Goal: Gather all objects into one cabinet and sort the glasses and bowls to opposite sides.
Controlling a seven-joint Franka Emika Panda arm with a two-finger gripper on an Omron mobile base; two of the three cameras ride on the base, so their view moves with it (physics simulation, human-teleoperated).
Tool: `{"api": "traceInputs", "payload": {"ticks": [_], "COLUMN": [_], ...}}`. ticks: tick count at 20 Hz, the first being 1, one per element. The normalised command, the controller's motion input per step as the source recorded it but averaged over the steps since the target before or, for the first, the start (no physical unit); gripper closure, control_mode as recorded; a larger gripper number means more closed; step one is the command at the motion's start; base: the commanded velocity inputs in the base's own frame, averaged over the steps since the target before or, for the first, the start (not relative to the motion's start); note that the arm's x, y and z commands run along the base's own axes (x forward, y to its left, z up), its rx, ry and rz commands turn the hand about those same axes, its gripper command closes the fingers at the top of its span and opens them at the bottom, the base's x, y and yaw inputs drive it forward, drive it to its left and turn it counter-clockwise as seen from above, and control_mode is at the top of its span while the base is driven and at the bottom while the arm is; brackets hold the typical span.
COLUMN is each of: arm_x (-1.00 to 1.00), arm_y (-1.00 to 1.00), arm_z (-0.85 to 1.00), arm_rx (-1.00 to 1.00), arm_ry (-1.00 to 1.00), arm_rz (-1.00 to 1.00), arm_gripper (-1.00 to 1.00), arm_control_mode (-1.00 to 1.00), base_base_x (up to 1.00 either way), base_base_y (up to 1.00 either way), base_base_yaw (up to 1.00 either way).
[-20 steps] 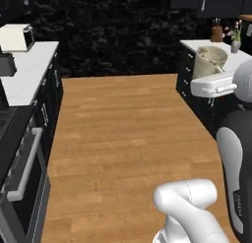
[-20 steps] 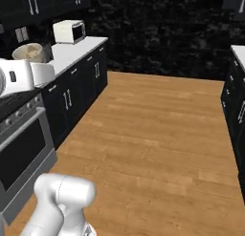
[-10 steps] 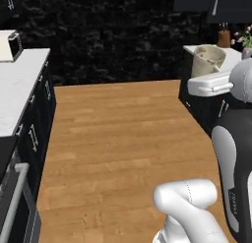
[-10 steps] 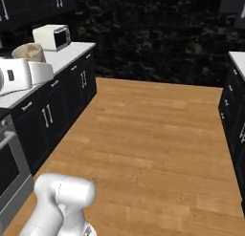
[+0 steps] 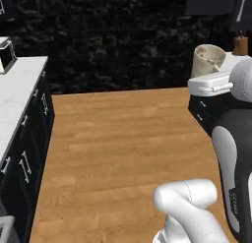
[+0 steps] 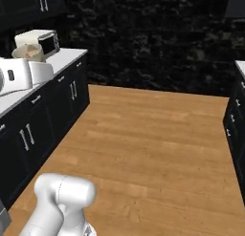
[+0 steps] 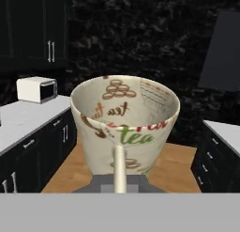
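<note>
A cream-beige glass (image 7: 124, 124) printed with brown, red and green tea lettering stands upright in the hand view, rim up and empty inside. My gripper (image 7: 119, 181) is shut on its handle, and the fingertips are mostly hidden under it. From the left base camera the same glass (image 5: 208, 60) sits on top of the white hand at the right edge, with the gripper (image 5: 207, 75) just below it. In the right base view the glass (image 6: 29, 52) is carried at the far left. A dark upper cabinet (image 5: 216, 2) hangs at the top right. The bowls are out of view.
Black drawer units under white counters (image 5: 18, 92) line both sides of a wooden floor (image 5: 123, 138). A white microwave (image 6: 39, 39) stands on the left counter. Dark wall cabinets (image 7: 33, 29) hang above it. A black stone wall closes the far end.
The whole picture has shifted, so the base has driven on and the cameras with it; counters and microwave have slid across the views. The glass stays held in the shut gripper.
</note>
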Motion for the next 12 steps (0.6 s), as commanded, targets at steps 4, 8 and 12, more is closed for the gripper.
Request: {"api": "traceInputs", "payload": {"ticks": [4,8,12], "arm_x": [0.00,0.00,0.00], "arm_y": [0.00,0.00,0.00], "arm_z": [0.00,0.00,0.00], "arm_rx": [0.00,0.00,0.00], "arm_ry": [0.00,0.00,0.00], "arm_rz": [0.00,0.00,0.00], "arm_gripper": [1.00,1.00,1.00], "arm_control_mode": [1.00,1.00,1.00], "base_base_x": [1.00,1.00,1.00], "base_base_y": [-0.01,0.00,0.00], "base_base_yaw": [-0.02,-0.03,-0.11]}}
